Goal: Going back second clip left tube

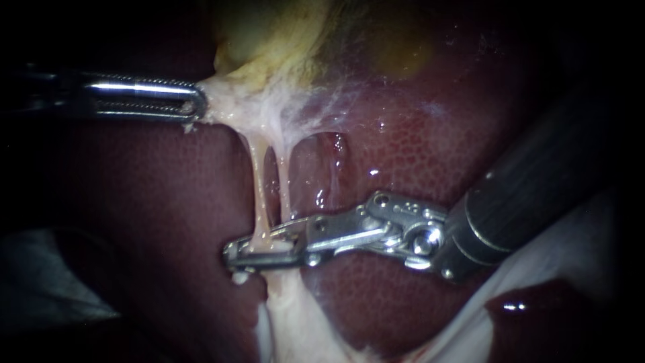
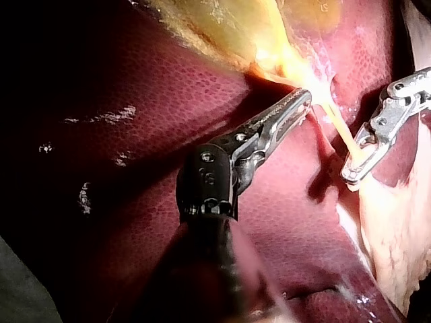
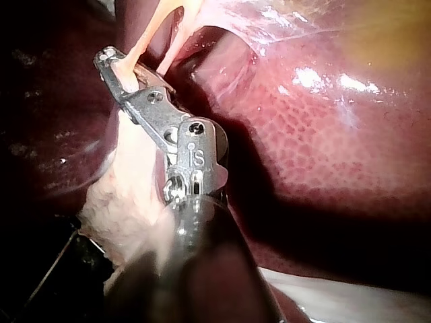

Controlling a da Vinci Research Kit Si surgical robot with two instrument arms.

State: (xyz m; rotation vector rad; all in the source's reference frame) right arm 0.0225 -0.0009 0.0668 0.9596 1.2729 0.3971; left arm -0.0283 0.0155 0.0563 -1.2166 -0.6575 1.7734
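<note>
Two thin pale tubes run from the gallbladder (image 1: 269, 40) down over the liver (image 1: 416, 154). My right instrument (image 1: 232, 254) reaches in from the right, and the left tube (image 1: 259, 191) passes between its jaws near the tube's lower end. A narrow gap shows between the jaws, but their tips meet. The right tube (image 1: 283, 191) passes just behind them. My left instrument (image 1: 196, 105) is shut on pale tissue at the gallbladder's neck and holds it taut to the left. In the wrist views the left instrument (image 2: 304, 99) bites that tissue, and the right instrument (image 3: 108, 60) straddles the left tube (image 3: 145, 37).
Pale fatty tissue (image 1: 289, 316) spreads below the right instrument's jaws. A white cloth (image 1: 571, 255) lies at the lower right beside a dark lobe. Thin webbing (image 1: 336, 94) spans from the gallbladder onto the liver.
</note>
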